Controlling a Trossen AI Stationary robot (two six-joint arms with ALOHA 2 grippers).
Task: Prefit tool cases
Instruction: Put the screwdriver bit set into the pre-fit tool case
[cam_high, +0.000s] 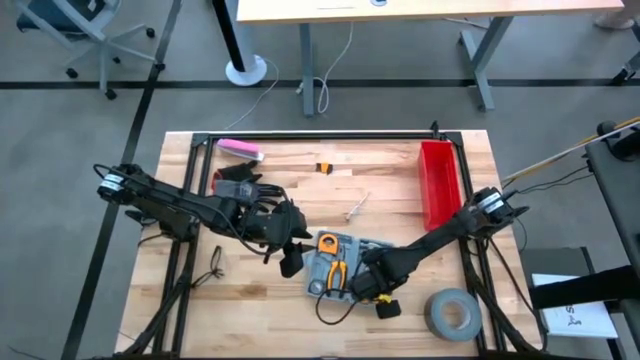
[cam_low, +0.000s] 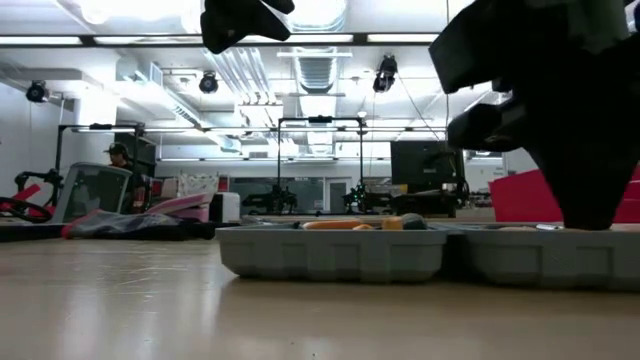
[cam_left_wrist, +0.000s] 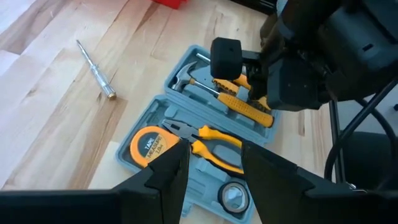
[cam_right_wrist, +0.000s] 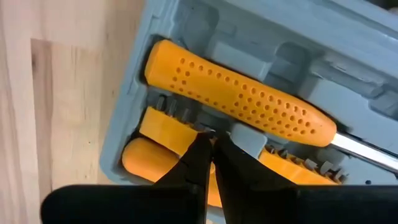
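Note:
The grey-blue tool case (cam_high: 318, 270) lies open and flat on the wooden table, near the front middle. In its slots are a yellow-handled hammer (cam_right_wrist: 242, 93), yellow pliers (cam_left_wrist: 214, 140) and a yellow tape measure (cam_left_wrist: 151, 146). My right gripper (cam_right_wrist: 211, 142) is shut and points down into the case's right half, beside the hammer's handle. My left gripper (cam_left_wrist: 214, 167) hangs open above the case's left edge, slanting down toward it, with nothing between its fingers. My right gripper comes from above, pointing down. Its shut fingertips (cam_right_wrist: 200, 152) meet the upper edge of a yellow strip (cam_right_wrist: 165, 127) in the slot beside the hammer's handle, next to a small grey tab (cam_right_wrist: 249, 138). Nothing sits between the fingers.
A red bin (cam_high: 438, 180) stands at the right rear and a grey tape roll (cam_high: 455, 312) at the right front. A loose screwdriver (cam_high: 357, 207) lies behind the case. A pink object (cam_high: 240, 150) lies at the far left.

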